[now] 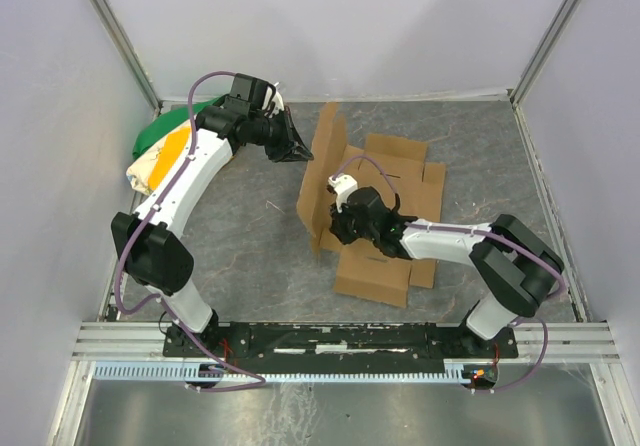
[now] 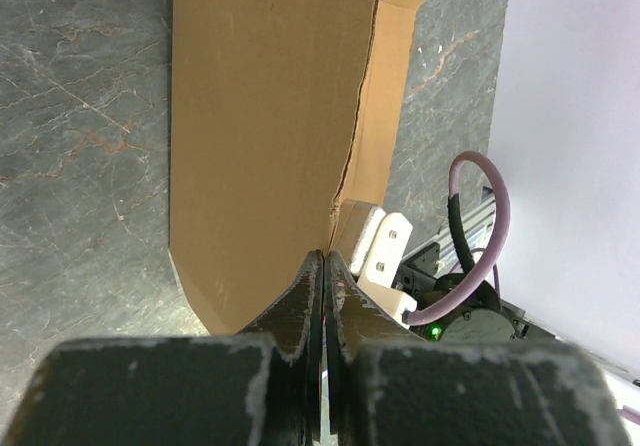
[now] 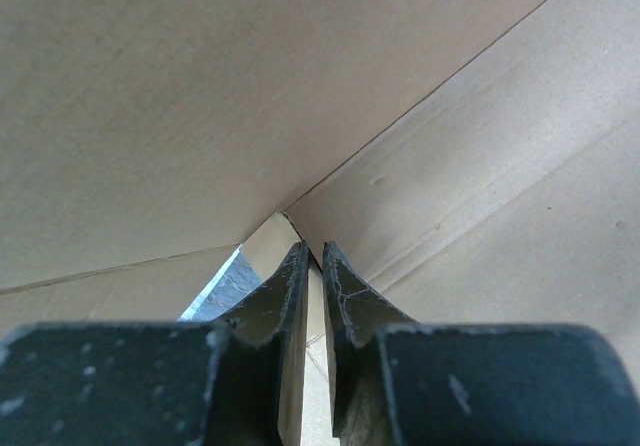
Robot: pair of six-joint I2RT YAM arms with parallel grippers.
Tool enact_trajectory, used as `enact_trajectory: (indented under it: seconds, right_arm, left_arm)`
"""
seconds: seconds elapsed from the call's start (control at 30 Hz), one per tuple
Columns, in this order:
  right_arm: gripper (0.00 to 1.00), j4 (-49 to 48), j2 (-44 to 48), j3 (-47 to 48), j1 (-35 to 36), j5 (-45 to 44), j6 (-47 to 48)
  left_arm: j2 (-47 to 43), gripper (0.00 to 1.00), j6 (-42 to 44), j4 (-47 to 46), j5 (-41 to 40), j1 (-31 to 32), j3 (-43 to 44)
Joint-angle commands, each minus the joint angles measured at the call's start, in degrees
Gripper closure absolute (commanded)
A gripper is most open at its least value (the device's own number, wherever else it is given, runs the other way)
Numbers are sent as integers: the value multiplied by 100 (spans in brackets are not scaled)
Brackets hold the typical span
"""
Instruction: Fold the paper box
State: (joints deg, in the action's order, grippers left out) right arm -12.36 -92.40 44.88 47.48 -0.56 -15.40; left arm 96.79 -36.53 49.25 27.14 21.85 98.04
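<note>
The paper box [image 1: 392,171] is a brown corrugated sheet lying partly flat in the middle of the table, with its left panel [image 1: 322,171] standing upright. My left gripper [image 1: 298,152] is shut, and its tips [image 2: 325,258] pinch the top edge of that raised panel [image 2: 260,116]. My right gripper [image 1: 342,228] sits inside the box at the foot of the raised panel. Its jaws [image 3: 314,250] are slightly open beside a small cardboard flap [image 3: 268,238], with box walls [image 3: 300,86] filling the view.
A green, yellow and white cloth bundle [image 1: 165,146] lies at the far left behind the left arm. Grey walls enclose the table on three sides. The right arm's white wrist [image 2: 385,251] shows just past the raised panel.
</note>
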Motion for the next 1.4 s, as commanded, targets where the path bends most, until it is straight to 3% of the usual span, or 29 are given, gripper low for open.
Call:
enact_trajectory:
  seconds: [0.0, 0.13, 0.23, 0.43, 0.6, 0.8, 0.93, 1.2, 1.37]
  right_arm:
    - [80, 179, 296, 278, -150, 226, -169]
    - [52, 1190, 754, 680, -304, 268, -257]
    - [46, 2137, 1074, 1129, -508, 283, -228]
    - [46, 3280, 1201, 2048, -1681, 1077, 162]
    - [46, 4646, -599, 4191, -2372, 1893, 164]
    - [44, 4458, -1957, 5441, -2396, 2343, 285]
    - [43, 5140, -2888, 6616, -2418, 2242, 386]
    - [59, 4992, -3531, 7390, -2438, 1201, -419]
    - [58, 5053, -3889, 7822, -2443, 683, -664]
  left_arm:
    - [-166, 97, 208, -16, 184, 1, 28]
    - [-71, 97, 373, 141, 99, -1, 181]
    - [-17, 97, 442, 236, 33, 3, 274]
    - [-54, 97, 492, 269, -18, -2, 294]
    - [-137, 97, 541, 327, -95, 6, 320]
    - [-185, 97, 630, 441, -155, -6, 333]
    - [-157, 97, 630, 440, -173, -9, 317]
    - [-134, 97, 612, 445, -174, -5, 370]
    - [-136, 97, 595, 442, -157, -5, 349]
